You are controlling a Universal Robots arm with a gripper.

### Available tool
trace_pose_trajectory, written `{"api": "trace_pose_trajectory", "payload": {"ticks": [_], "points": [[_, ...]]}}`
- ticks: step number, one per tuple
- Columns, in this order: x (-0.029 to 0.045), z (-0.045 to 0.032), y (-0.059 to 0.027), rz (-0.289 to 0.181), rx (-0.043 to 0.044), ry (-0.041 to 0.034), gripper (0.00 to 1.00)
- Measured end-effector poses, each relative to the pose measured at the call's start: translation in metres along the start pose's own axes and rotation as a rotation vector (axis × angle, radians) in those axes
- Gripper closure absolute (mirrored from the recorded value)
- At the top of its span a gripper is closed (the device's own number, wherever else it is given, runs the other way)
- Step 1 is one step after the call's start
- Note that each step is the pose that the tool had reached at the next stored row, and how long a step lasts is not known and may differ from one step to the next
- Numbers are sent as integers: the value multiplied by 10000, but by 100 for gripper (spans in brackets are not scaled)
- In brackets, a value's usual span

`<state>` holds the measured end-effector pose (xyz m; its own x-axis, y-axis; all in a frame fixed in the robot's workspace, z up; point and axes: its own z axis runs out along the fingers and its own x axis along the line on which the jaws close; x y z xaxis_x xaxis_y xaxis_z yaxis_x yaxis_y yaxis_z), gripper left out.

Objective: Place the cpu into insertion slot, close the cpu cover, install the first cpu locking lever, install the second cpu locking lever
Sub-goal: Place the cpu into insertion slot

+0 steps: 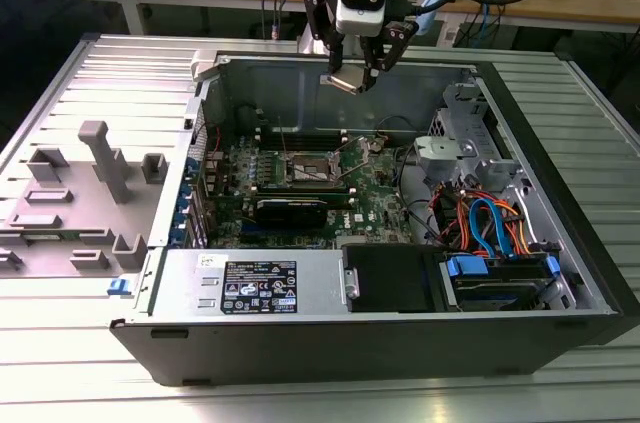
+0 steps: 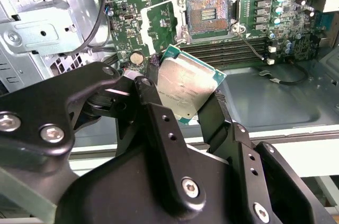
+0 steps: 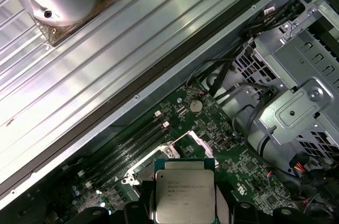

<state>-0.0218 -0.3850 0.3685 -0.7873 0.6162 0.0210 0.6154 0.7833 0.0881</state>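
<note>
Above the open computer case (image 1: pixel 330 353), the gripper (image 1: pixel 352 78) hangs over the far wall with its fingers (image 2: pixel 153 107) clenched on the chip (image 1: pixel 343 81). They grip it by two opposite edges, and its dull silver top faces both wrist cameras (image 2: pixel 185 83) (image 3: pixel 184 196). The chip is tilted and well clear of the green board. Below it, the socket (image 1: pixel 312 169) lies bare, its dark centre uncovered (image 2: pixel 207 15). In the second wrist view the thin metal cover (image 2: pixel 146 23) stands swung open just beside the socket. Long black memory slots (image 2: pixel 222 52) run along one side of the socket. The case rests on a ribbed metal table (image 1: pixel 60 363), and a grey moulded tray (image 1: pixel 90 193) sits at the exterior view's left.
</note>
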Motion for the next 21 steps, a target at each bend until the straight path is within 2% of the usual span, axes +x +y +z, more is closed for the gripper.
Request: {"api": "trace_pose_trajectory", "payload": {"ticks": [8, 11, 21], "points": [[0, 0, 0, 14, 0, -1, 46], [0, 0, -1, 329, -7, -28, 46], [-7, -1, -9, 335, -8, -29, 46]]}}
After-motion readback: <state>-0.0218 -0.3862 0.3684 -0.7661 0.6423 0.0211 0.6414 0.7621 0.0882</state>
